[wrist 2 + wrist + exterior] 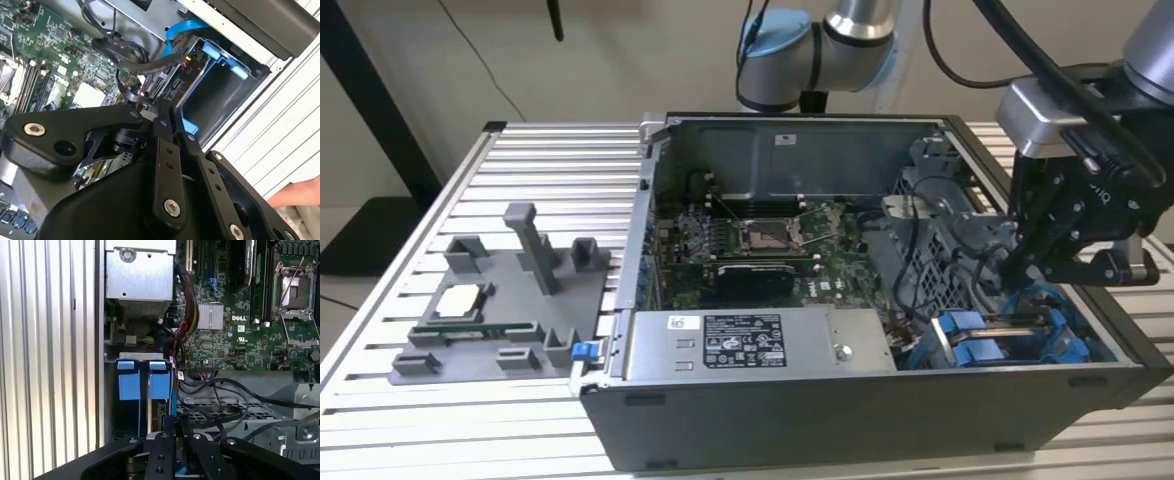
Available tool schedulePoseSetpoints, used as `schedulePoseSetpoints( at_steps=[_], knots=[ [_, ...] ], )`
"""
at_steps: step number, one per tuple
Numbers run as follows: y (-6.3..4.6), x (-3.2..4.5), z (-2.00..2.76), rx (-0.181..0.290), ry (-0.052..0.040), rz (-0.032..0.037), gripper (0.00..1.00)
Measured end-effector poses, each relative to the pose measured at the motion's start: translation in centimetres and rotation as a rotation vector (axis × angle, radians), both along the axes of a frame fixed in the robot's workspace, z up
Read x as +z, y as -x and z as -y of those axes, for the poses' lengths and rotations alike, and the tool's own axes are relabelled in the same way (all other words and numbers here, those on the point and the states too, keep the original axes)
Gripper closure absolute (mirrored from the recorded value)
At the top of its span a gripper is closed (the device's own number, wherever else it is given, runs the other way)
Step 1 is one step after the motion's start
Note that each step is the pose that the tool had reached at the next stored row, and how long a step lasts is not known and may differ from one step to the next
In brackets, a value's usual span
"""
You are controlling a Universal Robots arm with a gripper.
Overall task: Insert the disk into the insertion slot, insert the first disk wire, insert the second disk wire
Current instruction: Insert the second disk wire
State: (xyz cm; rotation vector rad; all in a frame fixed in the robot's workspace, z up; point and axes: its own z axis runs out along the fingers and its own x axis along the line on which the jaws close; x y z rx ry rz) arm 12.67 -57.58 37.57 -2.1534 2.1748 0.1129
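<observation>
Black metal fingers (172, 440); glossy blue-trimmed insertion slot (142, 385)

Black claw (1034, 262), blue-trimmed insertion slot (1014, 345).

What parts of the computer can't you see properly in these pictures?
- End effector fingertips: in the exterior view they dip among dark cables; in both wrist views the black linkage covers them.
- The insertion slot: in the second wrist view its depth is in shadow, so whether the disk is seated cannot be told.
- Blue cable: its far end runs behind the black wires.
- Person's hand: cut off by the picture's edge.
</observation>
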Motion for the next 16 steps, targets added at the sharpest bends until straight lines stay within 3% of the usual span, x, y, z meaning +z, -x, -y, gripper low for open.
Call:
schedulePoseSetpoints(
  at_steps=[16],
  knots=[
    [-0.1, -1.22, 0.58, 0.0, 0.0022, 0.0005, 1.0]
  ],
)
